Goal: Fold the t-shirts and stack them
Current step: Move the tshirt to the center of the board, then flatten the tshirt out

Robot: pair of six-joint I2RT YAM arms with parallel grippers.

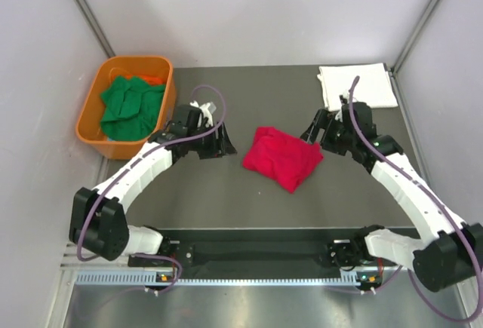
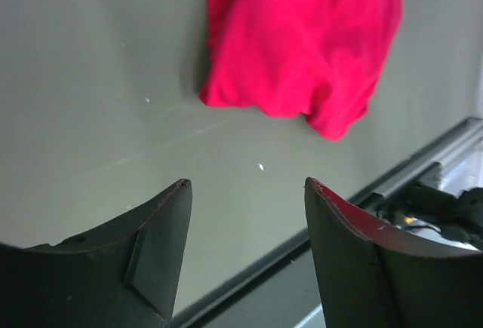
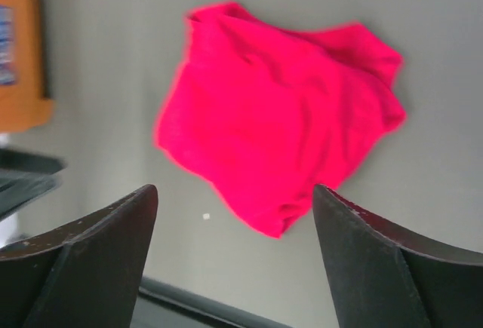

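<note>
Bright red cloth t-shirt [image 1: 282, 157] lies in a rumpled, roughly four-sided bundle on the dark grey worktop [image 1: 226, 192], about midway between the two arms. One corner of it points toward the near edge. Neither arm touches it.

The left fingers [image 1: 219, 145] sit just to the shirt's left and are spread apart with nothing between them. From the left wrist view, the left fingers [image 2: 158, 230] frame bare worktop, with the red t-shirt [image 2: 302, 41] beyond their tips. The right fingers [image 1: 313, 128] hang close by the shirt's far right corner, likewise spread and empty. From the right wrist view, the right fingers [image 3: 98, 245] stand wide apart, and the red t-shirt [image 3: 279, 132] shows in the gap between them with its creases plain.

A white cloth t-shirt [image 1: 358, 87] lies folded flat at the far right corner of the worktop, behind the right arm. Crumpled green cloth t-shirts [image 1: 132, 105] fill the orange plastic tub [image 1: 87, 121] at the far left, well apart from the red one.
</note>
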